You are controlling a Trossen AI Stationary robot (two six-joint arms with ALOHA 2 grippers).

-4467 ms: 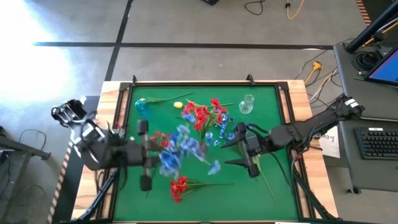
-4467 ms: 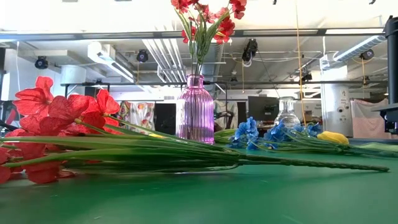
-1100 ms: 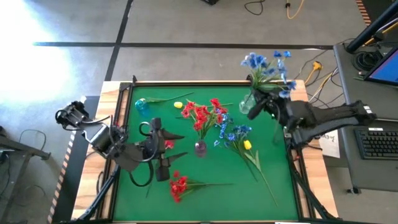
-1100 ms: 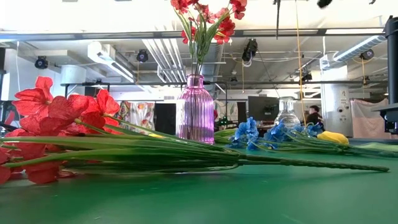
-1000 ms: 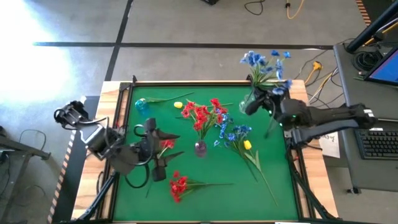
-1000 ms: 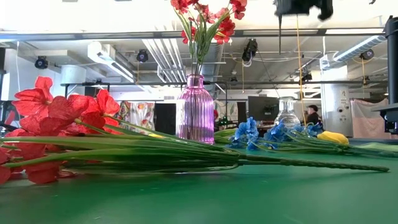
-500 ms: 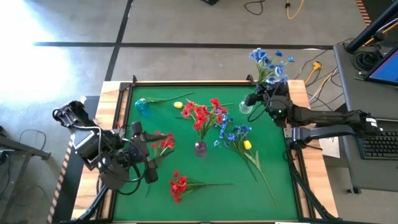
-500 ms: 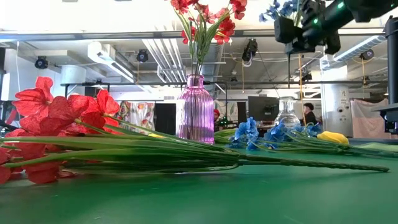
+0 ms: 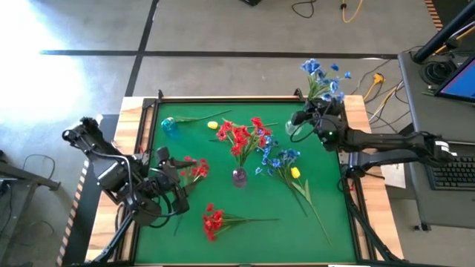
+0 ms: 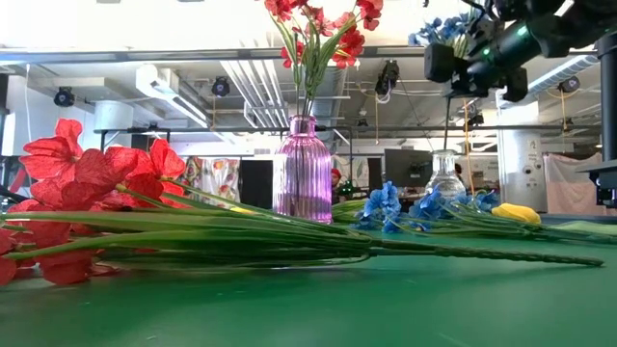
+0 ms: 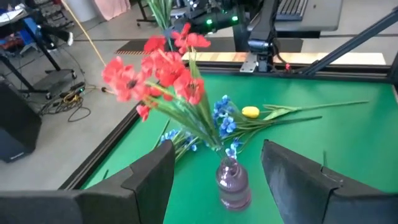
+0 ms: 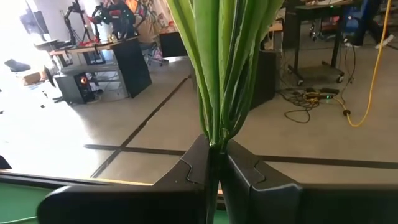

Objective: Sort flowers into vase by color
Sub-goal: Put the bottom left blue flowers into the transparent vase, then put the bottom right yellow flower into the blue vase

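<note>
Right gripper (image 9: 320,119) raised over the table's far right corner beside the clear vase (image 9: 295,124), pinching a blue sprig (image 9: 320,78) upright by its stems | left gripper (image 9: 169,185) spread, empty, hovering at the near left | sprig's lower stem hidden

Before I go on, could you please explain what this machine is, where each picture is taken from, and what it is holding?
It is a robot with two dark arms at a green table, each ending in a two-finger pincer. One picture looks straight down, one looks level across the table, and one comes from each wrist. The right pincer is shut on a blue sprig, held upright over a clear vase at the far right corner. The left pincer is open and empty, facing a purple vase of red flowers. Loose on the table: blue sprigs, a yellow bud, and red sprigs.
</note>
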